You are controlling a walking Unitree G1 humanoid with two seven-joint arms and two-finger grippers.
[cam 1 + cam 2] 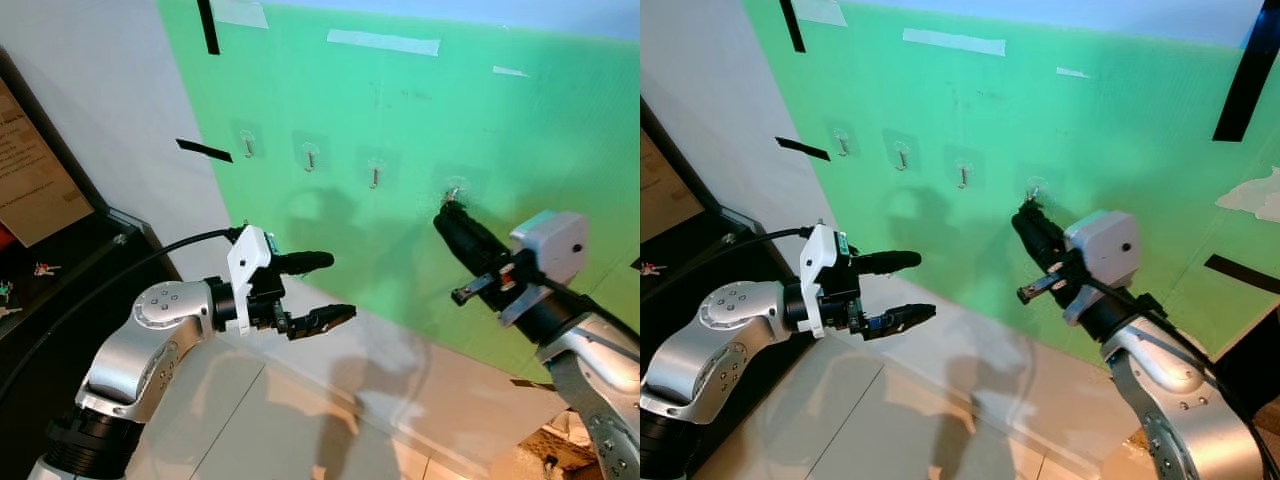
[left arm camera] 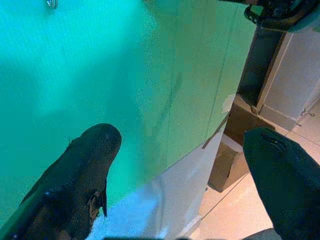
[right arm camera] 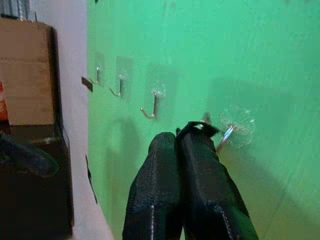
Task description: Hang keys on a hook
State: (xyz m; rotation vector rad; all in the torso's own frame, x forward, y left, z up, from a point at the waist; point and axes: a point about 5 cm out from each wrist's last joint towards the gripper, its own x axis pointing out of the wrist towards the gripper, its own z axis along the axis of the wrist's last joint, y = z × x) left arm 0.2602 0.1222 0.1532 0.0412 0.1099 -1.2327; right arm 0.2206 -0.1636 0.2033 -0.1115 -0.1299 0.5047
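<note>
Right gripper (image 3: pixel 192 131), black fingers pressed together, pinches a thin ring beside the clear hook (image 3: pixel 235 125).

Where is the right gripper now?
The right gripper is up against the green board, fingertips at the rightmost hook of the row of four, on the robot's right.

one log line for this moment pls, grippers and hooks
right gripper: shut on key ring, tips at rightmost hook | left gripper: open, idle, off the green board | other three hooks: bare
</note>
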